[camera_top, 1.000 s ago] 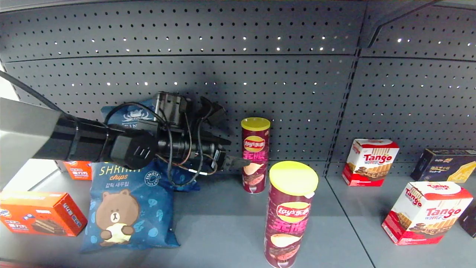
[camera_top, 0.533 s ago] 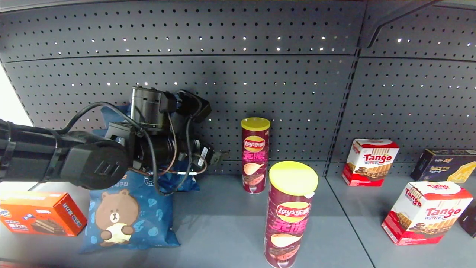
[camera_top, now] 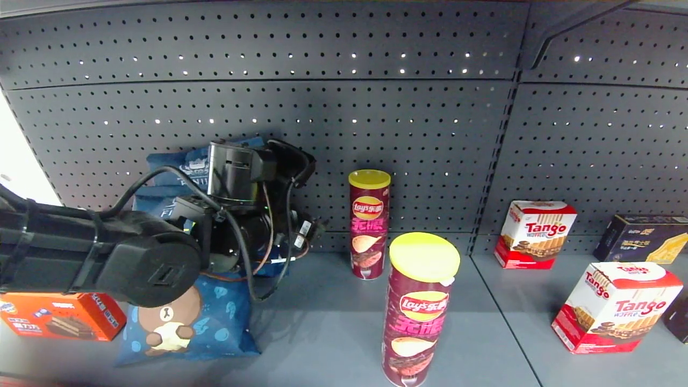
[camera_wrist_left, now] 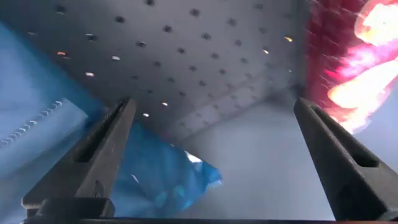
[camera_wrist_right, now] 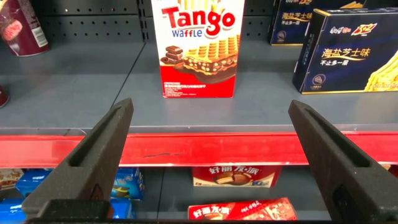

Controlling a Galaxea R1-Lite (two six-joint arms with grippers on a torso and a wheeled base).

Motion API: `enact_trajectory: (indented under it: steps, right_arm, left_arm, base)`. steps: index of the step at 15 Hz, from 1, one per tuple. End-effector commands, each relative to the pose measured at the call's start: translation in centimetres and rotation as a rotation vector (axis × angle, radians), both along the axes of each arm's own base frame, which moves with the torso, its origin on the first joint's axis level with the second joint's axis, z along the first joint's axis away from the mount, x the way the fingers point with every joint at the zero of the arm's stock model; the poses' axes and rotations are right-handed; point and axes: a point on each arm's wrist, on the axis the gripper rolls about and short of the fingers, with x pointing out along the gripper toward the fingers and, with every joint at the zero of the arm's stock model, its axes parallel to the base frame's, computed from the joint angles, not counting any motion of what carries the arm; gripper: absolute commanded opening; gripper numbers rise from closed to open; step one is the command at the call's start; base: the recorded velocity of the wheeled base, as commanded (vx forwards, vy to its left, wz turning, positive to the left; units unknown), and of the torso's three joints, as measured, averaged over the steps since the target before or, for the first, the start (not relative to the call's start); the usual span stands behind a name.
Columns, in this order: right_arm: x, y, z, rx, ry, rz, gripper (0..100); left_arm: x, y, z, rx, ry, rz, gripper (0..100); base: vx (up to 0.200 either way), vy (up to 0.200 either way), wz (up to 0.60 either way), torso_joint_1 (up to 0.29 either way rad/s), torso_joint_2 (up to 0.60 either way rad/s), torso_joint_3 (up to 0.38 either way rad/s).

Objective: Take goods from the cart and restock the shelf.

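Hovering wide open and empty over the shelf (camera_top: 322, 328), beside the blue chip bags (camera_top: 188, 322): left gripper (camera_top: 318, 227). Standing upright just to the right of it, near yet apart, by the pegboard (camera_top: 344, 107): rear chips can (camera_top: 369, 223).

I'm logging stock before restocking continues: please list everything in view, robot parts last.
chip cans: 2, maroon with yellow lids, mid shelf, one behind the other
shrimp chip bags: 2, blue, left of the cans, rear one against the pegboard
orange box: 1, orange, front left
wafer boxes: 2, red and white, right bay
dark blue boxes: 2, dark blue, far right
red boxes: 2, red, below the red front edge
left gripper: 1, black, fingers open, between rear bag and rear can
right gripper: 1, black, fingers open, before the red front edge
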Motion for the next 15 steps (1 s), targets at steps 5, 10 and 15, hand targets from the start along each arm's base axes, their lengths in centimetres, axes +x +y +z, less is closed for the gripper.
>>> enact_trajectory:
  steps: [5, 10, 15]
  right_arm:
    - [0.0, 0.0, 0.0, 0.0, 0.001, 0.0, 100]
    - [0.0, 0.0, 0.0, 0.0, 0.001, 0.0, 100]
    - [0.0, 0.0, 0.0, 0.0, 0.001, 0.0, 100]
  left_arm:
    - [1.4, -2.8, -3.0, 0.048, 0.041, 0.0, 100]
    - [1.7, -2.9, -3.9, 0.065, 0.054, 0.022, 100]
    - [2.0, -3.2, -4.4, 0.064, 0.063, 0.023, 100]
  base:
    - [0.0, 0.0, 0.0, 0.0, 0.0, 0.0]
    - [0.0, 0.0, 0.0, 0.0, 0.0, 0.0]
    - [0.0, 0.0, 0.0, 0.0, 0.0, 0.0]
